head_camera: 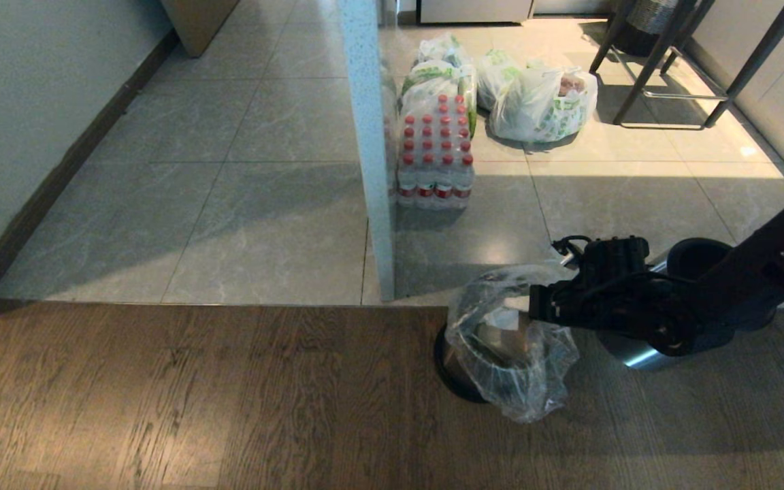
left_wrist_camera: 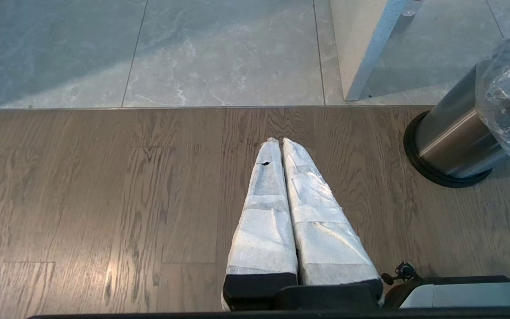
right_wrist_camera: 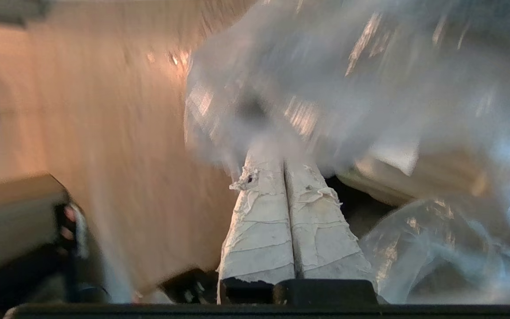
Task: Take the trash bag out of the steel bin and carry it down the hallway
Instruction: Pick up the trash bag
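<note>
Right pincer [right_wrist_camera: 283, 166], pressed together, pinches the trash bag [head_camera: 511, 340] at the steel bin [left_wrist_camera: 452, 137] rim; the bag sits in the bin. Left pincer [left_wrist_camera: 281, 141] closed, empty, beside the bin.

Brown wood-plank floor [head_camera: 194, 395] meeting glossy grey marbled tiles [head_camera: 263, 204], white wall [head_camera: 31, 88] — dark baseboard [head_camera: 58, 177], speckled pillar [head_camera: 368, 136]

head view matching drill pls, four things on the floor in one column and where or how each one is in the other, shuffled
1 trash bag
2 steel bin
3 pack of red-capped bottles
4 white grocery bags

a on the tiles against the speckled pillar
b pinched by the shut right gripper
c tilted on the wood floor
d on the tiles by the stool legs

1-b, 2-c, 3-a, 4-d
</note>
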### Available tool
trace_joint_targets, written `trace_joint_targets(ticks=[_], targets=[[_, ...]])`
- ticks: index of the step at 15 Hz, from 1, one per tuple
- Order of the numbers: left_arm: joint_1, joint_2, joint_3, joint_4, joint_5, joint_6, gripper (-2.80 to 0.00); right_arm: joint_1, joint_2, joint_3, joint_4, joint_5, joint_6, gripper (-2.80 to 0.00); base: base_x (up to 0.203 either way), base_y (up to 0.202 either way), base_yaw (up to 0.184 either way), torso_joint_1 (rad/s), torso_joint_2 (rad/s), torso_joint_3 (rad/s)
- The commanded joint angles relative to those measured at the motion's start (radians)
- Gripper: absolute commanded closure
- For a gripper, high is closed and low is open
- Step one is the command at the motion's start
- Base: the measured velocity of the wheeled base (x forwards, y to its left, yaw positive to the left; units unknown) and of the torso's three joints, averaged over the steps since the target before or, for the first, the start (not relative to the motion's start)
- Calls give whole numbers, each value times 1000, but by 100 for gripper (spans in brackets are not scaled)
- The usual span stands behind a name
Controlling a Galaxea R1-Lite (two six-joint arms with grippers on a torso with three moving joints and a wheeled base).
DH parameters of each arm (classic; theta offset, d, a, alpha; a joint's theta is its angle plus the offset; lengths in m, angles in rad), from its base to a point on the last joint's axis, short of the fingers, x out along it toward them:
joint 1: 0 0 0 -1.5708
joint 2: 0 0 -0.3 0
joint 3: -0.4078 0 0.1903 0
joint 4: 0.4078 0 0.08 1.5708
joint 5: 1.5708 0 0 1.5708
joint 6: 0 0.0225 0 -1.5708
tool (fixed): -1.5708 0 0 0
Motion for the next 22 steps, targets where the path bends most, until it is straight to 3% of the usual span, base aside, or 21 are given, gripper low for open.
trace_joint_targets(ticks=[1, 5, 10, 16, 22], targets=[[0, 0, 0, 0, 0, -1, 0, 1, -67, 47, 17, 4, -45, 0, 0, 0, 0, 0, 0, 0], [0, 0, 2, 0, 0, -1, 0, -36, -239, 231, 119, 6, -187, 0, 0, 0, 0, 0, 0, 0], [0, 0, 1, 0, 0, -1, 0, -97, -273, 355, 332, -22, -492, 0, 0, 0, 0, 0, 0, 0], [0, 0, 2, 0, 0, -1, 0, -90, -87, 346, 387, -50, -625, 0, 0, 0, 0, 0, 0, 0], [0, 0, 2, 0, 0, -1, 0, -90, 39, 244, 322, -61, -626, 0, 0, 0, 0, 0, 0, 0]])
